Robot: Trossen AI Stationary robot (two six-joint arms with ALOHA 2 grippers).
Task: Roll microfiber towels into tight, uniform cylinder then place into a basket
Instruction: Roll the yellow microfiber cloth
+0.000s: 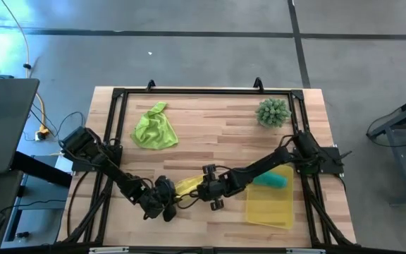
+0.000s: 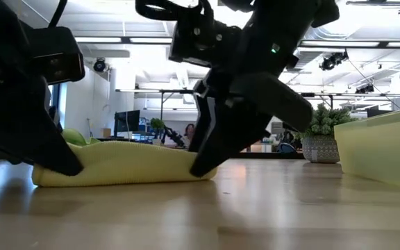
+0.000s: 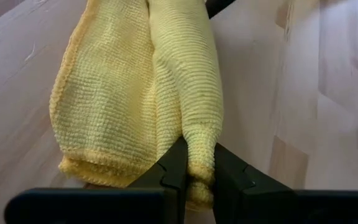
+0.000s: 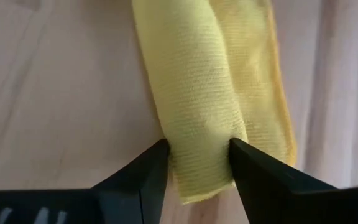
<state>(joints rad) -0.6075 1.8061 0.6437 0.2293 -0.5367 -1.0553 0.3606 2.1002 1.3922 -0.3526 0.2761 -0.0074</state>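
Yellow towel [image 3: 166,93] lay half-rolled between your grippers, left gripper [image 3: 194,171] pinching one end, right gripper [image 4: 197,162] straddling the other; uneven pull risked unrolling it.

so that's three towels on the table: one yellow [image 1: 187,186], one lime green [image 1: 154,129], one teal [image 1: 271,179], plus one yellow basket [image 1: 270,209], one spiky plant [image 1: 273,112] and two arms
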